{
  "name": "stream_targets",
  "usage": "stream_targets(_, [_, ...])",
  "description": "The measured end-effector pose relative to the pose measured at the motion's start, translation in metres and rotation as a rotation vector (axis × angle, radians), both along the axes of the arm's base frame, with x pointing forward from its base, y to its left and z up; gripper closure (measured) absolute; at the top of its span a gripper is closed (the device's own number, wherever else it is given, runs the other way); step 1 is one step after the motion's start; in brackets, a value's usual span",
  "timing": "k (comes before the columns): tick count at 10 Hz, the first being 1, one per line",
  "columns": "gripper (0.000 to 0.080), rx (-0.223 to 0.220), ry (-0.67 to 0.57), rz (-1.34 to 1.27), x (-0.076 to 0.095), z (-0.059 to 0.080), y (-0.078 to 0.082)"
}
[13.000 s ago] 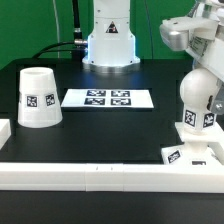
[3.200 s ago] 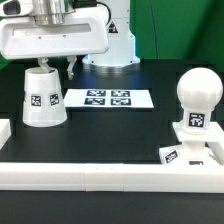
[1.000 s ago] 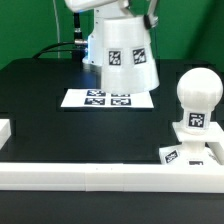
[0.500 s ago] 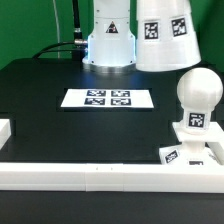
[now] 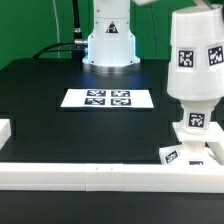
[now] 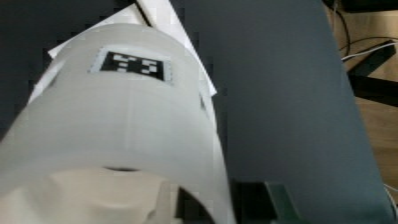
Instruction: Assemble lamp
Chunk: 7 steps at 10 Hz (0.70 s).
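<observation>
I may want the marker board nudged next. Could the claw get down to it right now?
No: the claw is occupied with the shade, held over the bulb. The marker board itself lies uncovered on the table.

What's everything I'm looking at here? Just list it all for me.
shade: one, white with a square tag, held up at the exterior view's right, over the bulb, which it hides.
base: one, white, flat, tagged, on the table under the shade.
marker board: one, white with black tags, flat on the table's middle.
rail: one long white bar along the table's near edge; a short white piece at the exterior view's left.
table: one, black.
robot pedestal: one, white, behind the board.
gripper: partly in the exterior view, at its top right corner; in the wrist view only the shade shows clearly, held in the jaws.
</observation>
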<state>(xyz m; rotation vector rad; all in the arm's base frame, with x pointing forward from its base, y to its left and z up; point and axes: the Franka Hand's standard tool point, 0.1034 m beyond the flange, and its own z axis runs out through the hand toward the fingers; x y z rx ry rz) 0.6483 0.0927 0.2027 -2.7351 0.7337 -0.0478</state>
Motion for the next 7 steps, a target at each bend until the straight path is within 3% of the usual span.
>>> stream_targets(5, [0.0752, -0.018, 0.039, 0.002, -0.013, -0.046, 0.004])
stream_targets(7, [0.0752, -0.021, 0.032, -0.001, -0.011, -0.05, 0.004])
